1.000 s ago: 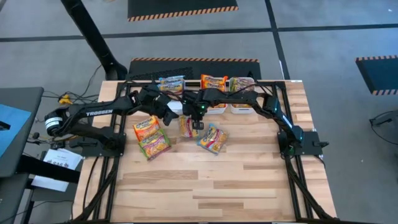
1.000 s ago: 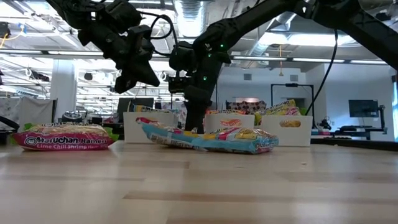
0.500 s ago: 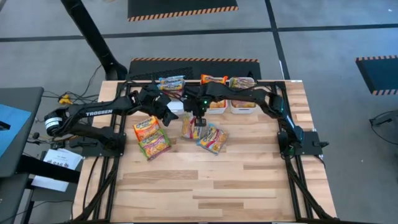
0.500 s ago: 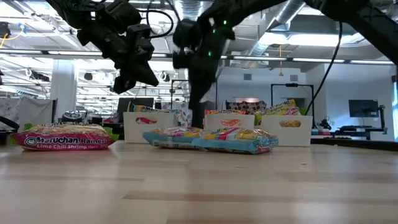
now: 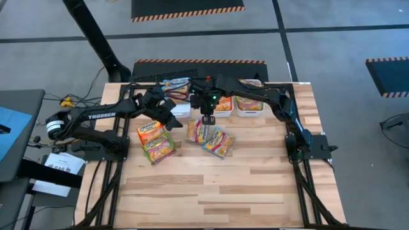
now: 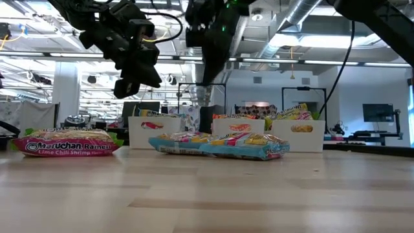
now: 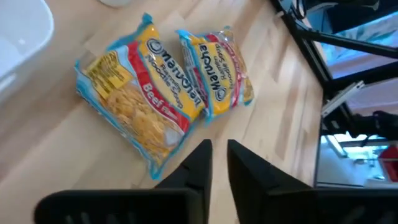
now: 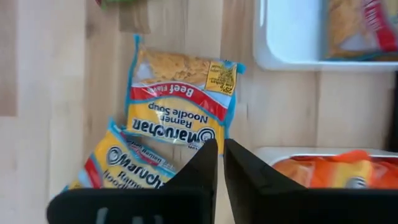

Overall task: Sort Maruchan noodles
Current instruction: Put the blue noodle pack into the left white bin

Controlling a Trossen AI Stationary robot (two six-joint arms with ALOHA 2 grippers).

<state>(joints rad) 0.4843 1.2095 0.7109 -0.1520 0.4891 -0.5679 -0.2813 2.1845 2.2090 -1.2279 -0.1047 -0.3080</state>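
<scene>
While several packets sit in white bins (image 5: 246, 110), four Maruchan noodles (image 5: 155, 140) remain before bins; left gripper (image 7: 216, 163), right gripper (image 8: 220, 163) nearly closed, empty.

"TROSSEN" is printed in white on the left arm (image 5: 102, 115) near the worktop's left edge. A green-edged packet (image 6: 68, 143) reads "Maruchan Ramen, Lime Chili Shrimp". A blue-and-red packet (image 8: 180, 106) reads "Maruchan Ramen Noodle Soup, Beef"; the packet beside it (image 8: 134, 165) shows "Maruchan".
</scene>
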